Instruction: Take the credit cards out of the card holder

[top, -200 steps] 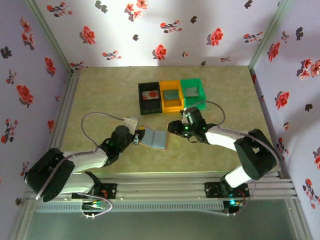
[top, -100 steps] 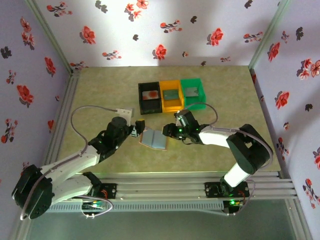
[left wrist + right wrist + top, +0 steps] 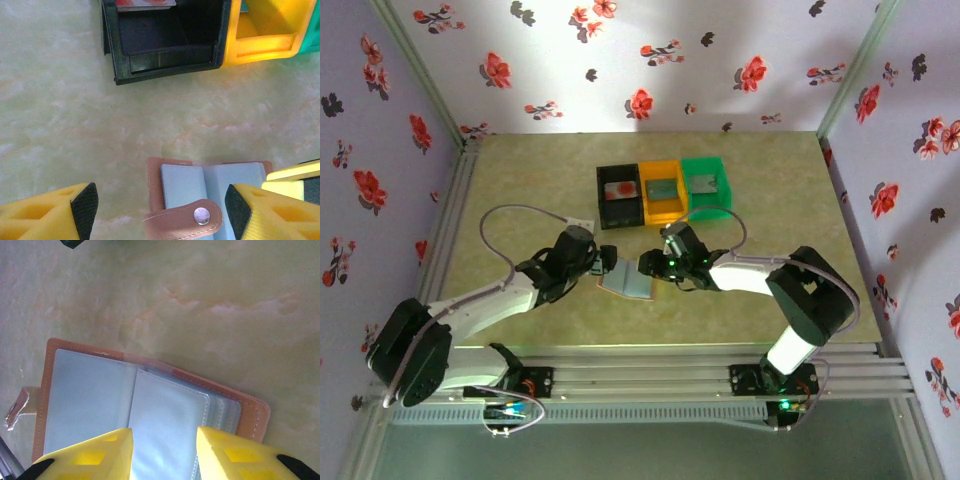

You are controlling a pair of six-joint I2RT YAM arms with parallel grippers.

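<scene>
2 grippers flank the holder (image 3: pixel 628 283), and it lies open on the counter (image 3: pixel 520 170), pale blue panels up, just in front of the 3 bins. The left gripper (image 3: pixel 604 262) sits at its left edge and the right gripper (image 3: pixel 648 266) at its right edge, only the right one low.

Over to the left wrist: the left gripper (image 3: pixel 161 209) has its jaws wide apart, with nothing clamped. The holder (image 3: pixel 212 179) lies below, nearer the right finger. Its tan strap (image 3: pixel 175 222) with a silver snap (image 3: pixel 202 215) sticks up and out from the holder's left edge. Ahead is the black bin (image 3: pixel 170 55), with the orange bin (image 3: pixel 260 45) tight against its right side.

Right wrist now: the right gripper (image 3: pixel 164 452) has its jaws partly apart, straddling a pale leaf (image 3: pixel 170 410) on the holder (image 3: pixel 85 395), whose tan border shows along the top and both sides. Whether the fingers (image 3: pixel 235 455) touch that leaf, I cannot tell. Whether a card sits inside the leaves, I cannot tell either.

Up top, the black bin (image 3: pixel 622 220), orange bin (image 3: pixel 665 213) and green bin (image 3: pixel 708 208) stand side by side, touching. Flat cards (image 3: pixel 661 188) lie in them, 1 in each.
</scene>
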